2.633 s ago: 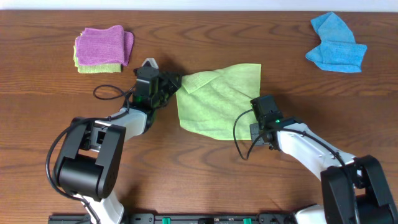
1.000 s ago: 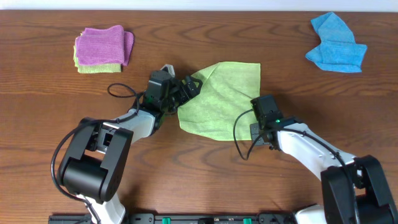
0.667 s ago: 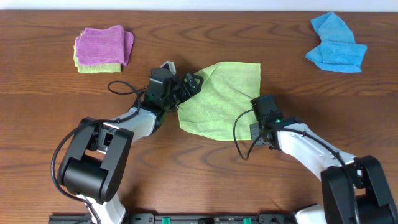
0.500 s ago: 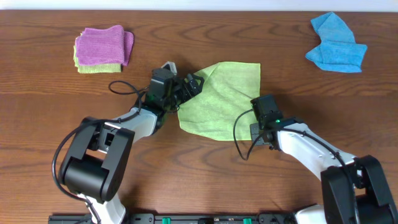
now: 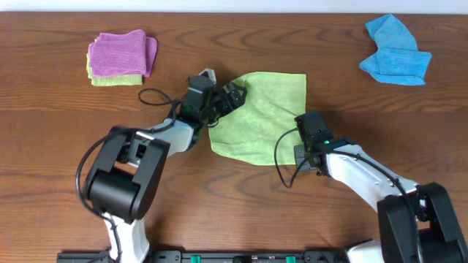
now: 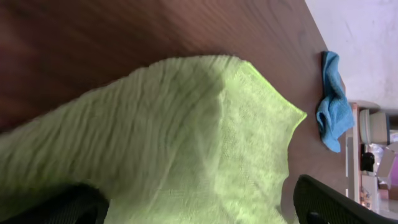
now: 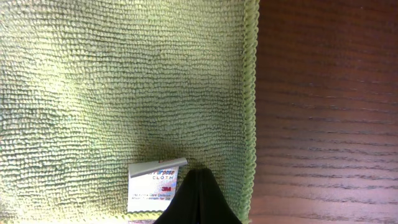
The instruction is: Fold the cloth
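Across the middle of the desk [image 5: 58, 146], a little toward its far edge, the cloth [image 5: 267, 120] is lying spread out, lime-green, with a crease running through its left part. Both arms are reaching in from the near edge. The left gripper [image 5: 232, 96] is hovering over the cloth's left side with its fingers standing wide apart, gripping nothing. The right gripper [image 7: 196, 194] is sitting at the cloth's right edge with its fingers pressed together, the tip touching the fabric just beside the white tag [image 7: 155, 184]; whether any fabric is pinched there cannot be told. Toward the far left corner a purple cloth [image 5: 121, 51] is resting on another green one. Toward the far right corner a blue cloth [image 5: 395, 51] is lying crumpled.
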`<control>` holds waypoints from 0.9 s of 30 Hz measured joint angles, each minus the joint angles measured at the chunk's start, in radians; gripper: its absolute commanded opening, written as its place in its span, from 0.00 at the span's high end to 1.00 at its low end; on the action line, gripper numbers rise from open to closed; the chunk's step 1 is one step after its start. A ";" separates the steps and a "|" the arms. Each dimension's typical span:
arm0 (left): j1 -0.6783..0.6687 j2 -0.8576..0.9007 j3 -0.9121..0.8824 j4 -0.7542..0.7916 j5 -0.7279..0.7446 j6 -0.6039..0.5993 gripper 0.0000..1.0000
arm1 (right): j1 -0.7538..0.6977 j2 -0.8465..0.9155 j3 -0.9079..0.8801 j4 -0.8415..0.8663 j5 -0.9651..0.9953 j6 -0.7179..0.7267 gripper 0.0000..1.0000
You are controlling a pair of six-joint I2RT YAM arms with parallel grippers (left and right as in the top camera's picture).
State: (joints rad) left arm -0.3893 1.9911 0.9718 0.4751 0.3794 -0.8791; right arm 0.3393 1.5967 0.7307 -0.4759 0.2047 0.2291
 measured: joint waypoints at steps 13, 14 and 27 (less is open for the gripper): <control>0.017 0.035 0.094 -0.001 -0.021 -0.003 0.06 | 0.000 0.000 0.000 0.002 -0.006 -0.003 0.98; 0.026 0.035 0.097 -0.002 -0.029 -0.003 0.05 | 0.000 0.000 0.000 0.002 -0.006 -0.003 0.99; 0.084 0.035 0.102 -0.073 0.073 0.019 0.05 | 0.000 0.000 0.000 0.005 -0.011 -0.003 0.98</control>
State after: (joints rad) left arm -0.3050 2.0262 1.0740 0.4023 0.4526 -0.8600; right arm 0.3393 1.5963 0.7307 -0.4713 0.1936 0.2260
